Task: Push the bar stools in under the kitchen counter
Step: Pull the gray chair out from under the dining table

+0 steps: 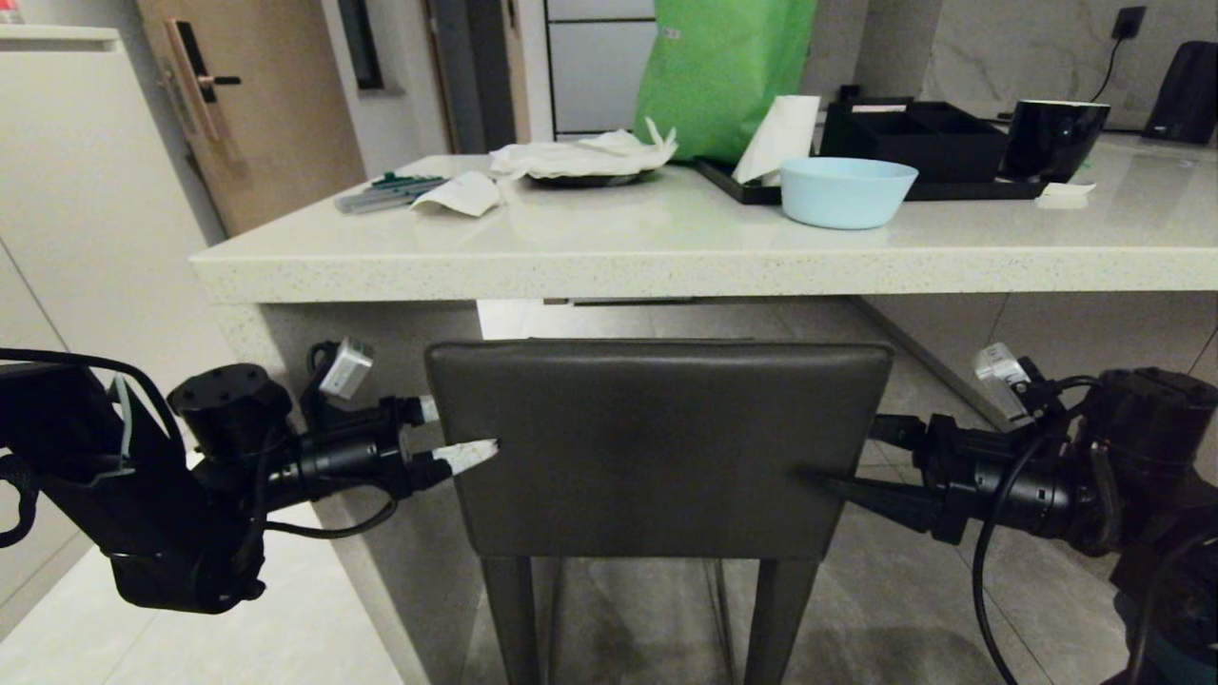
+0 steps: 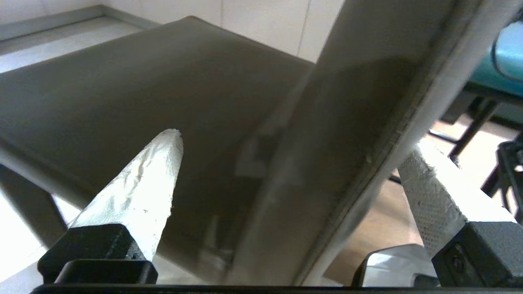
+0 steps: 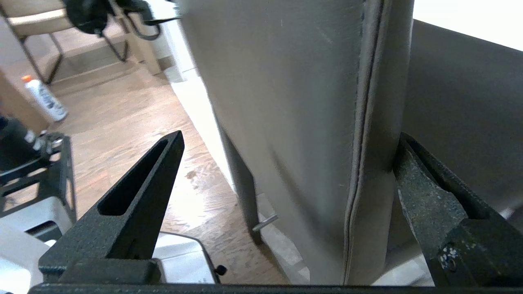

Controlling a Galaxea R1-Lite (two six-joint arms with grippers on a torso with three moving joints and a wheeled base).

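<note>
**Both grippers straddle the grey stool's backrest at the counter**

The dark grey leather bar stool (image 1: 657, 447) stands directly before the kitchen counter (image 1: 666, 271), its rectangular backrest just below the slab's thick speckled edge and its legs running down toward 6 o'clock.

The left gripper (image 1: 457, 433) sits at the backrest's 9 o'clock edge, fingers spread wide. In the left wrist view one white-wrapped finger (image 2: 143, 192) lies on one face of the backrest and the other on the opposite face, with the padded edge between them.

The right gripper (image 1: 861, 457) sits at the 3 o'clock edge, also spread wide, its black fingers (image 3: 139, 208) on either side of the seamed edge; whether any finger touches the leather cannot be told.

On the countertop are a light blue bowl (image 1: 847, 190) at 1 o'clock and a green bag (image 1: 723, 67) at 12.
</note>
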